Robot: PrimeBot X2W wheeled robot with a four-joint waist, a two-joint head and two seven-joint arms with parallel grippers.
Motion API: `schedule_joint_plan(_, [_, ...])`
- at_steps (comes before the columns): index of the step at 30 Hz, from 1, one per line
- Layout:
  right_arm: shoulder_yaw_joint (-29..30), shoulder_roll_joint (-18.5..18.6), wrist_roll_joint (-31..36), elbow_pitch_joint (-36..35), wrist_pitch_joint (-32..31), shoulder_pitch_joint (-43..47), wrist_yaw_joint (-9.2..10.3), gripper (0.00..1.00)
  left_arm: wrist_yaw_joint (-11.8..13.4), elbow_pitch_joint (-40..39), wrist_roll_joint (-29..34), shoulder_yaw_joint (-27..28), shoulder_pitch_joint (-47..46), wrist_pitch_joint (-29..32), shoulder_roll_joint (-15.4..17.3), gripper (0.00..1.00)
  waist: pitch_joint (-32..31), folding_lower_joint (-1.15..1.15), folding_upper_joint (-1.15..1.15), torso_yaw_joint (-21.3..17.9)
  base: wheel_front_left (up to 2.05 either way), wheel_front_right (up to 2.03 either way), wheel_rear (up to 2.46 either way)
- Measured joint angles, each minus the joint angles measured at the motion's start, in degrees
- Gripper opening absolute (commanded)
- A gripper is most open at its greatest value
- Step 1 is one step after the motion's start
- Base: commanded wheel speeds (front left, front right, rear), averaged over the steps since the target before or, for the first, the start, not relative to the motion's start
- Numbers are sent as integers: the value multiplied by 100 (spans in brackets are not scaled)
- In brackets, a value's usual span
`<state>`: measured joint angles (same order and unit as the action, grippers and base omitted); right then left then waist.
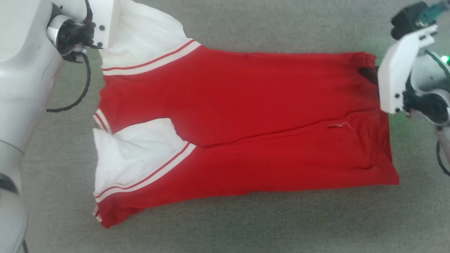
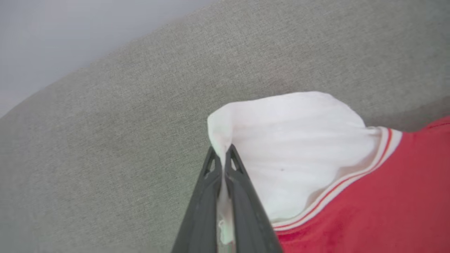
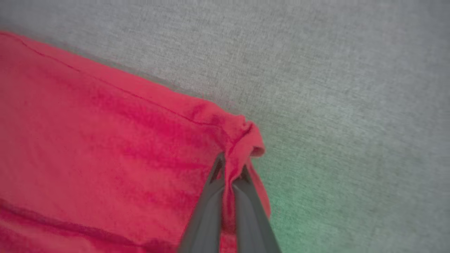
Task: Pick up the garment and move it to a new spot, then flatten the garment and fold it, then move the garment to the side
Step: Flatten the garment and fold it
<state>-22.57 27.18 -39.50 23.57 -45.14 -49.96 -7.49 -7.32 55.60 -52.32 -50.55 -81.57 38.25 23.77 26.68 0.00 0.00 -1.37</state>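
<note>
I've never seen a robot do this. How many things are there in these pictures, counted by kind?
Shirts: 1, the red shirt lying on the grey surface.
Grippers: 2, the left gripper shut on a white sleeve, and the right gripper shut on a red hem corner.
Total: 3

Red garment (image 1: 246, 116) (white sleeves, striped trim)
</note>
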Motion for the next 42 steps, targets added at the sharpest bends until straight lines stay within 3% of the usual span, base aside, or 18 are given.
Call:
schedule_joint_plan(6, [338, 325, -155, -754, -141, 593, -1, 0, 71, -680, 7, -129, 259, 293, 257, 0, -288, 0, 0, 175, 0, 0, 0])
schedule_joint_plan(11, [845, 476, -167, -1466, -382, 1243, -1, 0, 468, -1848, 2, -202, 772, 561, 686, 0, -505, 0, 0, 292, 0, 0, 0])
schedule_joint_plan(17, [1541, 402, -56, -2280, -809, 2085, 0, 0, 1292, -3949, -123, -203, 1708, 1028, 1501, 0, -664, 0, 0, 388, 0, 0, 0])
schedule_joint_plan(23, [2173, 24, 152, -2895, -1259, 2899, 0, 0, 2267, -5829, -287, -183, 2698, 1339, 2349, 0, -714, 0, 0, 427, 0, 0, 0])
schedule_joint_plan(24, [2324, -116, 222, -2991, -1380, 3138, 0, 0, 2546, -6259, -371, -193, 3026, 1360, 2518, 0, -731, 0, 0, 426, 0, 0, 0])
schedule_joint_plan(28, [2517, -390, 339, -3059, -1456, 3420, 0, 0, 2885, -6617, -528, -267, 3614, 1307, 2639, 0, -752, 0, 0, 419, 0, 0, 0])
schedule_joint_plan(33, [2499, -600, 499, -2798, -1300, 3433, 0, 0, 2906, -6425, -687, -267, 3938, 988, 2486, 0, -779, 0, 0, 406, 0, 0, 0])
schedule_joint_plan(34, [2457, -613, 543, -2714, -1258, 3407, 0, 17, 2897, -6327, -732, -245, 3941, 913, 2420, 0, -795, 0, 0, 402, 0, 0, 0])
schedule_joint_plan(35, [2429, -645, 565, -2655, -1230, 3378, 0, 47, 2865, -6249, -749, -231, 3959, 861, 2388, 15, -817, 0, 0, 399, 0, 0, 0])
schedule_joint_plan(36, [2395, -675, 584, -2603, -1201, 3346, 0, 55, 2844, -6176, -746, -221, 3992, 775, 2371, 47, -843, 0, 0, 395, 0, 0, 0])
schedule_joint_plan(37, [2339, -700, 589, -2554, -1168, 3318, 0, 91, 2846, -6093, -755, -177, 4032, 680, 2337, 100, -875, 0, 0, 391, 0, 0, 0])
schedule_joint_plan(38, [2292, -711, 588, -2523, -1133, 3316, 0, 100, 2858, -6032, -783, -142, 4056, 626, 2299, 100, -909, 0, 0, 386, 0, 0, 0])
schedule_joint_plan(42, [2247, -704, 563, -2476, -972, 3321, 0, 100, 2840, -5946, -860, -56, 4188, 404, 2265, 100, -1088, 0, 0, 369, 0, 0, 0])
